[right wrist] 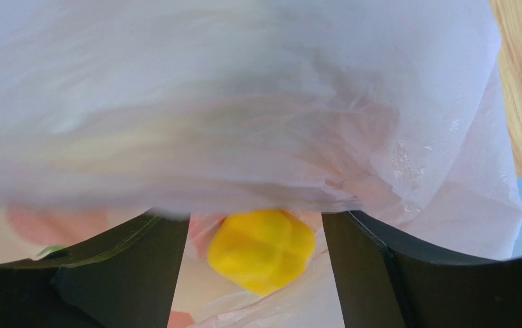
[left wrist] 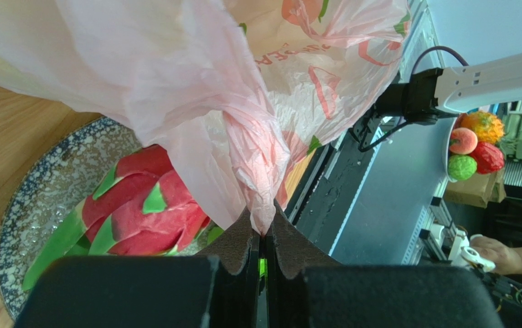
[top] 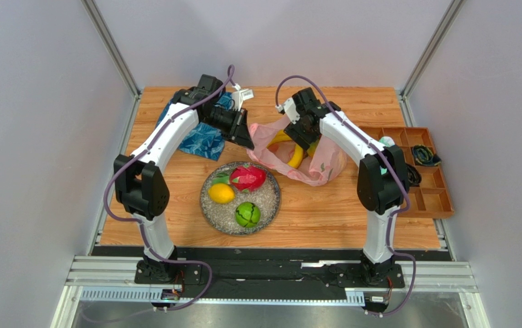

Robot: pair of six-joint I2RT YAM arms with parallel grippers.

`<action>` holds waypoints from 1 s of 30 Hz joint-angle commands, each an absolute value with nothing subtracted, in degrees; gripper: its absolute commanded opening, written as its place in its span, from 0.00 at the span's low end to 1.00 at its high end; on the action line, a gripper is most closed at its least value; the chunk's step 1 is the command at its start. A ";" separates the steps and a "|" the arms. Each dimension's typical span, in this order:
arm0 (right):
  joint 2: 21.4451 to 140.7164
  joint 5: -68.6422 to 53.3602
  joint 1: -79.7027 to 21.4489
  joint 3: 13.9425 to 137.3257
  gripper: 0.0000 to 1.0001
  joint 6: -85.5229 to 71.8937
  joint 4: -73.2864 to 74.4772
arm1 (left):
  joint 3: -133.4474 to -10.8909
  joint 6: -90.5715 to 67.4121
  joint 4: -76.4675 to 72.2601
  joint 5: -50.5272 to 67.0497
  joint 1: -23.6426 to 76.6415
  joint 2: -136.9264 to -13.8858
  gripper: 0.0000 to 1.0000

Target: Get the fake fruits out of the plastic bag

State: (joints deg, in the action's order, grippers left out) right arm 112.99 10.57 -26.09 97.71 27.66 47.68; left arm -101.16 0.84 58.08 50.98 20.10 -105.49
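The pink plastic bag [top: 318, 160] lies right of the speckled plate [top: 270, 205]. My left gripper [top: 248, 141] is shut on a twisted handle of the plastic bag [left wrist: 260, 184] and holds the bag's left edge up. My right gripper [top: 296, 140] is open inside the bag's mouth, its fingers [right wrist: 126, 273] on either side of a lumpy, rounded yellow fruit. The bananas [top: 296, 156] show through the opening. On the plate lie the red dragon fruit [top: 248, 178], a lemon [top: 221, 193] and a green melon [top: 247, 214]. The dragon fruit also shows in the left wrist view [left wrist: 140, 212].
A blue leaf-patterned cloth [top: 200, 140] lies at the back left behind my left arm. An orange compartment tray [top: 431, 188] with dark items stands at the right table edge. Grey walls close in the table on three sides.
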 commanded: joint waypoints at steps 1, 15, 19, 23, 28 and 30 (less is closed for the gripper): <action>116.97 14.06 -23.65 100.81 0.76 25.31 45.62 | -101.69 2.64 58.54 52.47 19.95 -107.49 0.08; 120.08 -5.21 -20.74 107.24 0.48 26.71 51.51 | -102.83 5.10 60.29 48.87 21.53 -108.20 0.07; 105.08 -19.75 -20.74 97.50 0.44 31.37 47.21 | -103.97 5.62 60.21 48.25 22.06 -108.63 0.07; 98.02 -29.16 -20.92 96.06 0.46 31.82 48.94 | -106.86 5.80 60.21 46.68 22.06 -109.77 0.07; 94.66 -34.62 -22.67 100.81 0.47 30.50 57.46 | -110.56 6.24 60.73 46.58 21.54 -111.44 0.07; 92.56 -34.11 -24.07 101.42 0.47 30.76 58.88 | -111.18 5.89 60.47 46.41 20.92 -111.88 0.07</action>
